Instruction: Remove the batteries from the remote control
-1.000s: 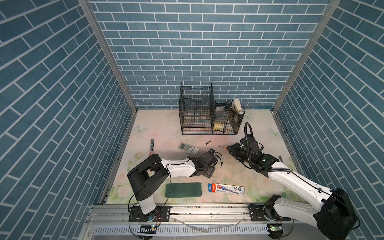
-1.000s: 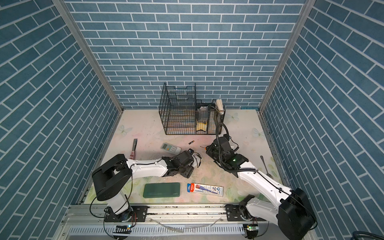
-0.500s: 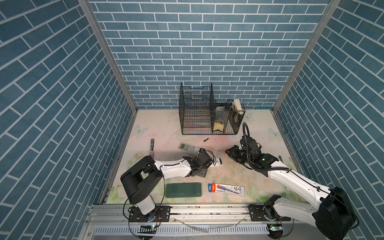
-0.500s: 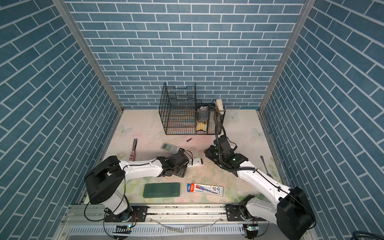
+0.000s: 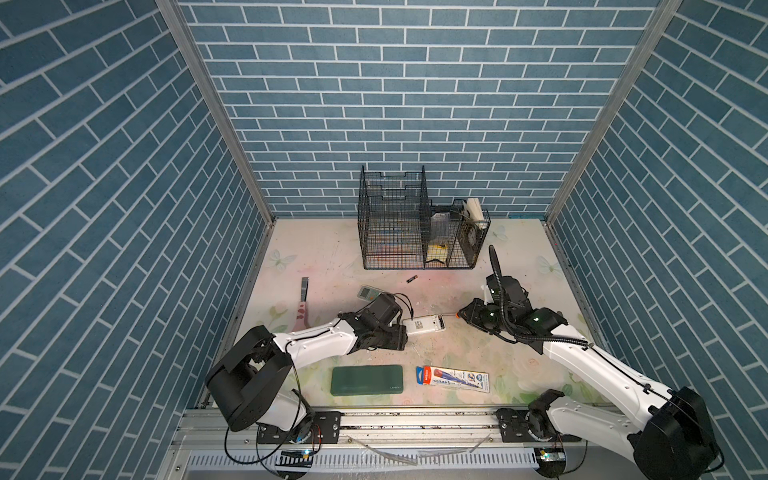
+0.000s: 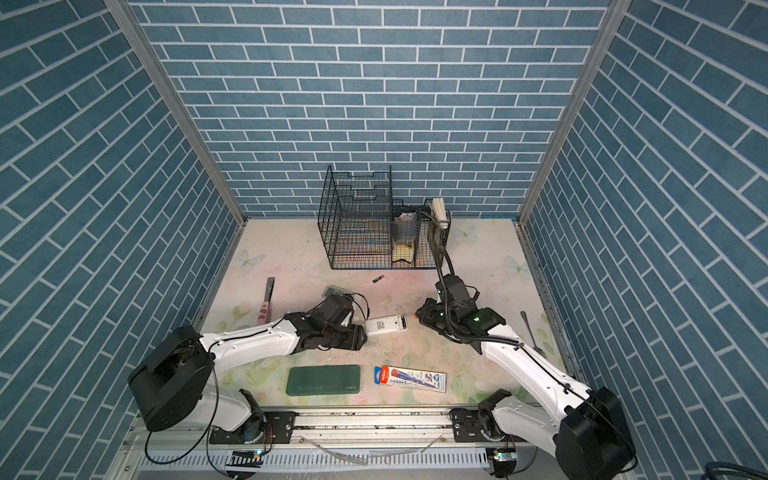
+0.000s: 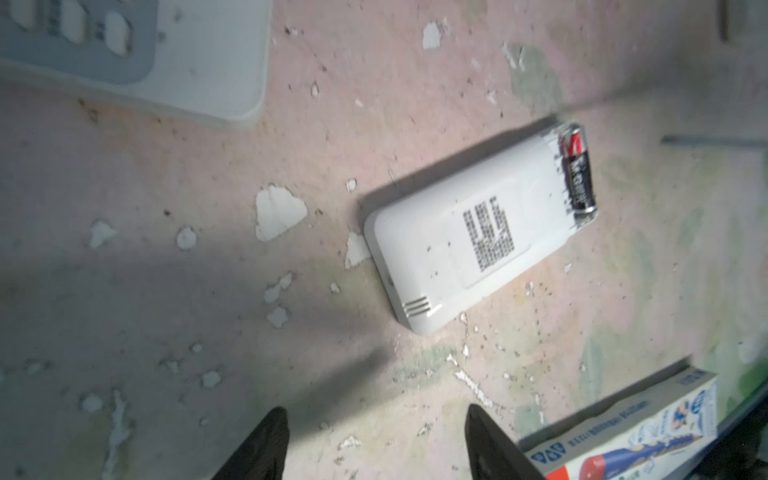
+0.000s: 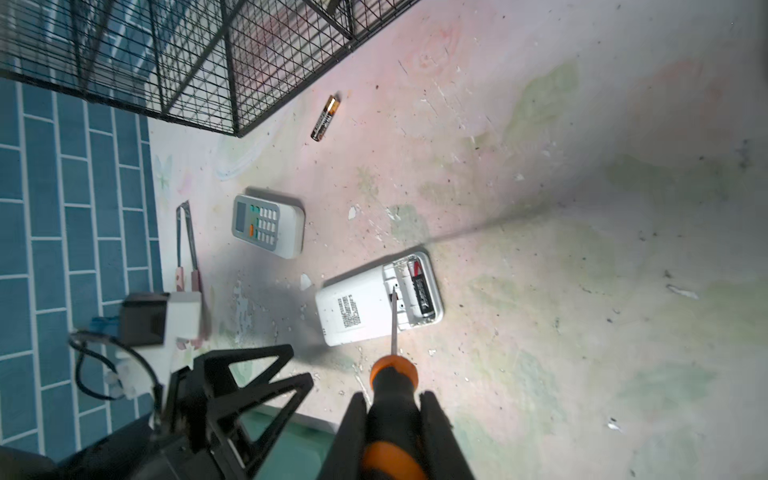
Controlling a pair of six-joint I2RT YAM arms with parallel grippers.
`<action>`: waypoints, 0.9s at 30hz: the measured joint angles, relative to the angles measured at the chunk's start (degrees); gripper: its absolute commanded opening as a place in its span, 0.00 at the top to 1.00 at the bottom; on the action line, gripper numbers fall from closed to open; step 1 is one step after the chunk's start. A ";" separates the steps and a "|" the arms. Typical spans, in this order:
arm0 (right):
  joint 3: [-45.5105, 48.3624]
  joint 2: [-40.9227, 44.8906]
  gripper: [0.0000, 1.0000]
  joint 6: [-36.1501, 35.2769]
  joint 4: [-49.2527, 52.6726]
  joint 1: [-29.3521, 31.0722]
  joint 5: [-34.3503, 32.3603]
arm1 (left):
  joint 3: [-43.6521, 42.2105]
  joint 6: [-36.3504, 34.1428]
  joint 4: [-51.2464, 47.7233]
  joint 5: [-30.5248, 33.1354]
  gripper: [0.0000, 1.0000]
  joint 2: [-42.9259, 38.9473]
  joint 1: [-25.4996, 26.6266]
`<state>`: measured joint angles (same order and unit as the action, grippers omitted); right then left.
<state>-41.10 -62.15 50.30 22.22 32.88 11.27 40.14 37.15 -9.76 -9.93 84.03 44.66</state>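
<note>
A white remote control lies back up mid-table, its battery bay uncovered at the right end. One black battery sits in the bay. Another battery lies loose near the basket. My right gripper is shut on an orange-and-black screwdriver, whose tip hovers near the empty slot beside the battery. My left gripper is open and empty, just off the remote's closed end.
A second remote with a grey keypad lies behind my left wrist. A black wire basket stands at the back. A green case and a toothpaste box lie near the front edge, tweezers at left, a spoon at right.
My left gripper has drawn back to the left off the white remote, uncovering it, and its jaws have narrowed a little. The loose battery has shifted slightly toward the basket. The right gripper has moved a little down and toward the front.
</note>
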 measured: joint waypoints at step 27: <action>-2.36 -5.51 1.00 -11.85 3.87 -3.52 4.83 | 5.49 2.36 7.10 -5.66 0.52 10.62 -1.31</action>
<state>-43.46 -67.66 38.46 26.09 29.36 16.10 45.63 39.51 -2.66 -15.59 94.65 43.35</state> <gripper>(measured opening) 0.206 0.477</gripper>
